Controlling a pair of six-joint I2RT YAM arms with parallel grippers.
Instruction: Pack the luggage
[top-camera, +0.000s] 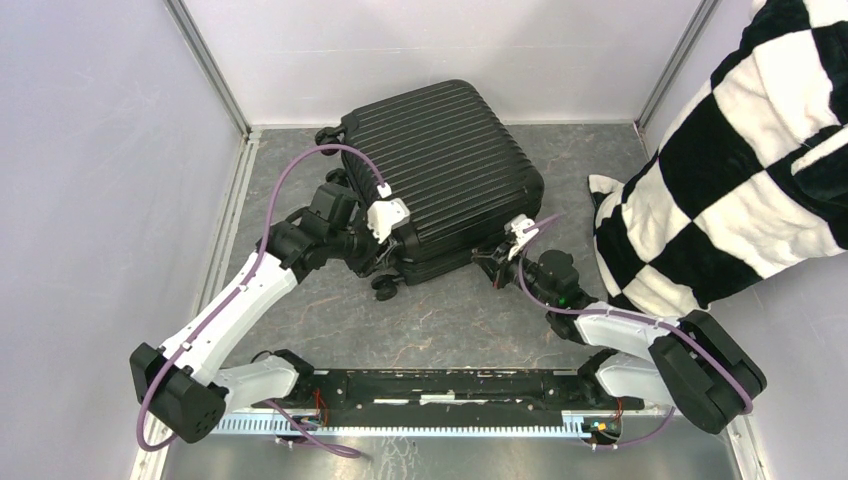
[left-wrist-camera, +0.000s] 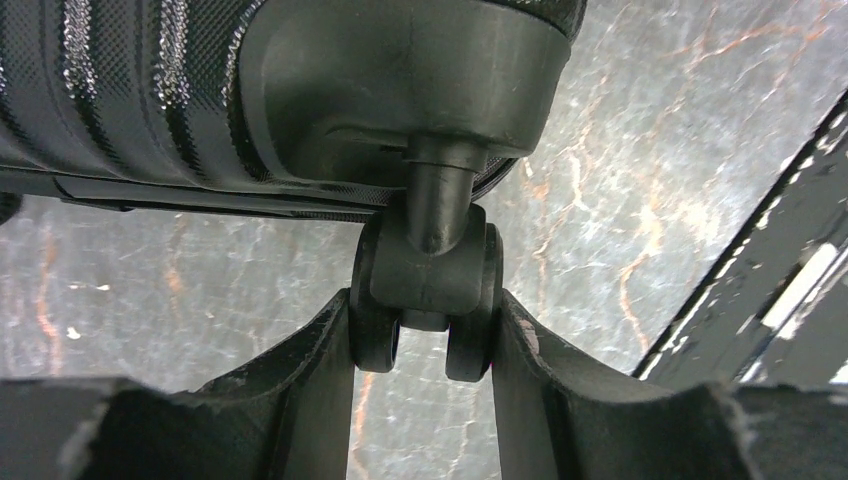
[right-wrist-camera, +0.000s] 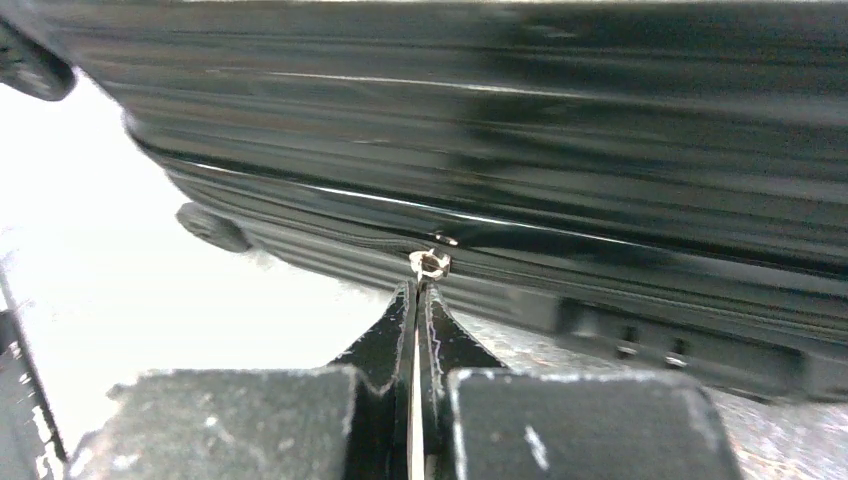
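Left wrist view: left end effector clamps a caster of the luggage, judged stiff and heavy; right end effector pinches its zip pull.

Robotics lab test cell, plain pale walls, aluminium corner posts, grey marbled worktop, black arm-mounting rail along its edge.

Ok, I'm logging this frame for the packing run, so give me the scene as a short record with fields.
suitcase: lid down, lying flat on the table
left jaws: closed around a caster wheel of the suitcase
right jaws: pinched shut on a small metal ring at the suitcase seam
blanket: checkered, right of the suitcase, not inside it
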